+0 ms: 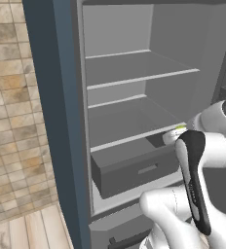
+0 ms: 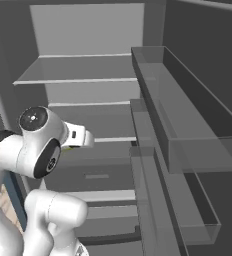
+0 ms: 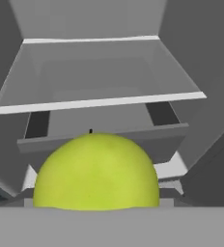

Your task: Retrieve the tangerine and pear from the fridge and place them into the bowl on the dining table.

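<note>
The fridge stands open, with bare grey shelves and a drawer below them. My gripper hangs in front of the lower shelf, just above the drawer, shut on the pear, a bright yellow-green ball. In the hand view the pear covers my fingertips, and beyond it lie the lower shelf and the drawer. A sliver of the pear peeks out under the hand in the right base view. The tangerine, the bowl and the dining table are out of view.
The open fridge door with its clear bins stands close on the right of the arm. The fridge's dark blue side panel and a tiled wall lie to the left. Wood floor shows below.
</note>
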